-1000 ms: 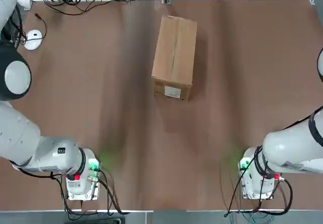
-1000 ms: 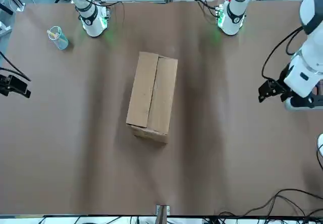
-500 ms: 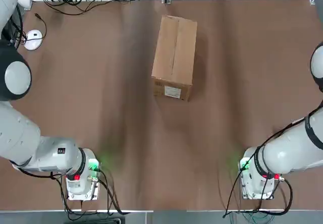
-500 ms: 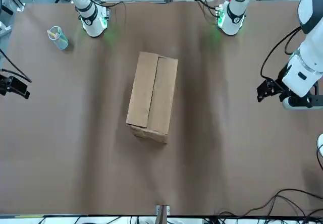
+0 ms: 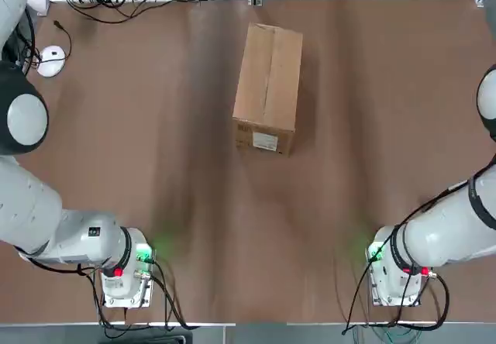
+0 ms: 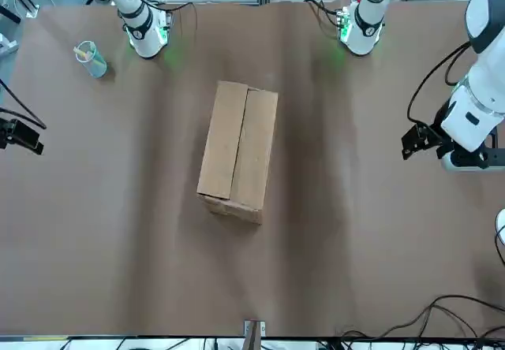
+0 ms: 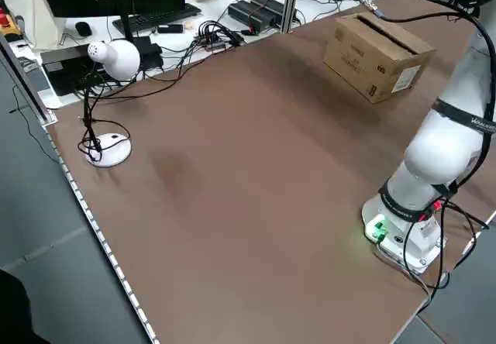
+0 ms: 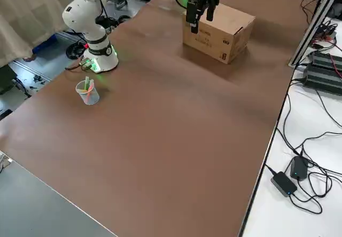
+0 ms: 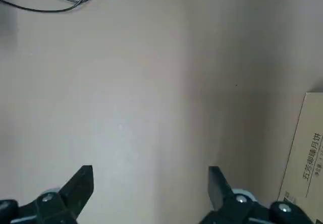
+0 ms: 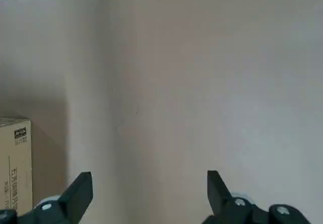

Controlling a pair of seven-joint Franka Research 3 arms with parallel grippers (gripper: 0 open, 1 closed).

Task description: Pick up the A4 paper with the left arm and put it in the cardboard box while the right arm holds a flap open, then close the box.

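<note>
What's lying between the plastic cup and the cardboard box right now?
Nothing: in the front view, only bare brown table separates the plastic cup from the closed cardboard box.

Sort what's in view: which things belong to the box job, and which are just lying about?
Job: cardboard box, flaps shut; left gripper, open; right gripper, open. A4 paper not in view.
Lying about: plastic cup; desk lamp.

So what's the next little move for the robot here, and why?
Probably just parking. The cardboard box has its flaps shut, no paper shows anywhere on the table, and the left gripper and right gripper hang open and empty out at the table's sides, clear of the box. I'd bring both arms to rest.
</note>
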